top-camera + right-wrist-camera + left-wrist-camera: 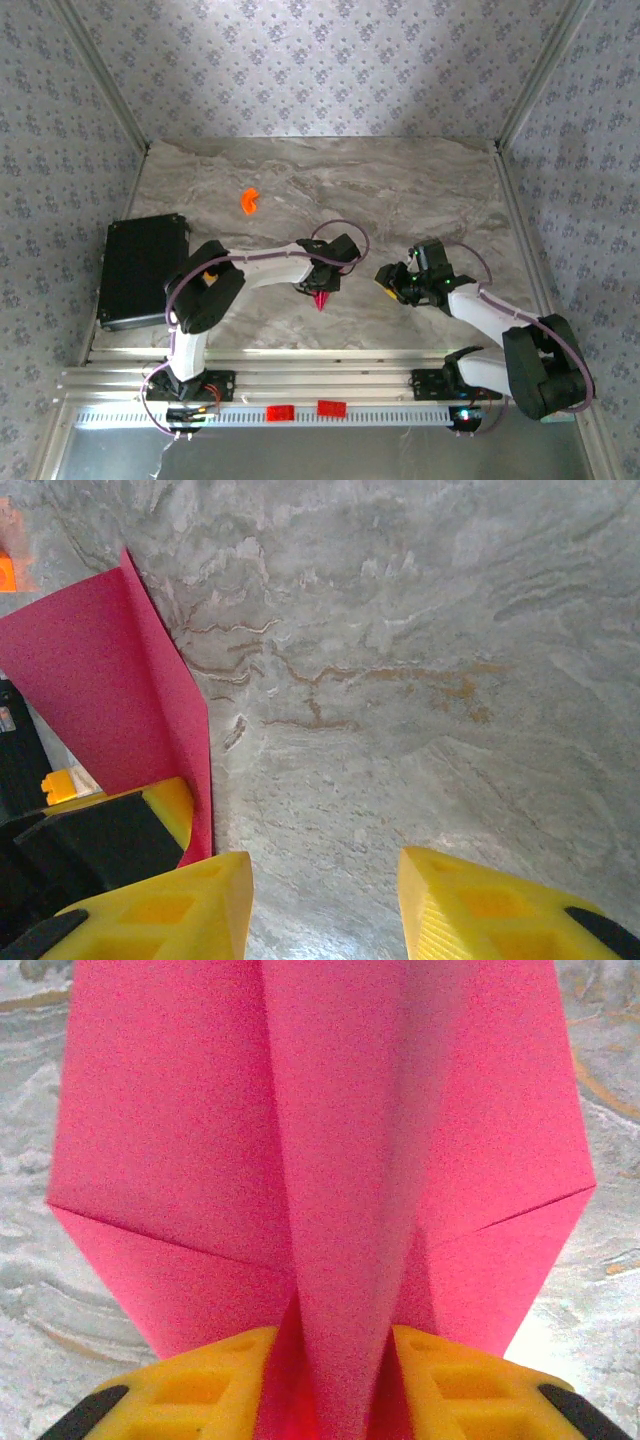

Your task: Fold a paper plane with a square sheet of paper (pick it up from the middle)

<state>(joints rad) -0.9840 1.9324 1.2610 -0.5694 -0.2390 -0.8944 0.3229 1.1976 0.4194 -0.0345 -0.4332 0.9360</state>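
Magenta-pink paper, folded into a slim dart, is lying ridge up on the tabletop under my left wrist camera. This is the paper plane, its centre ridge running down between the two yellow fingers of my left gripper, with a wing spreading to either side. Those fingers are standing a little apart with the ridge lying between them. I cannot tell whether they are pressing it or merely flanking it.

Seen from above, the left gripper is hanging over the middle of the grey marbled tabletop, and the plane's pointed tip is poking out toward the near edge. My right gripper is hovering just to the right, its fingers spread with only bare stone showing between them. Its own camera is catching one pink wing rising close on its left. A small orange plastic piece is lying well apart, toward the far left.

I am judging the hold to be the weak point. If the left fingers are loose, the thin paper could be slipping out, its ridge tipping over onto one wing and ending up bent. The creases could also be springing open once nothing is squeezing the ridge. My right gripper is sitting close enough that a careless reach could be snagging the wing edge and crumpling it.
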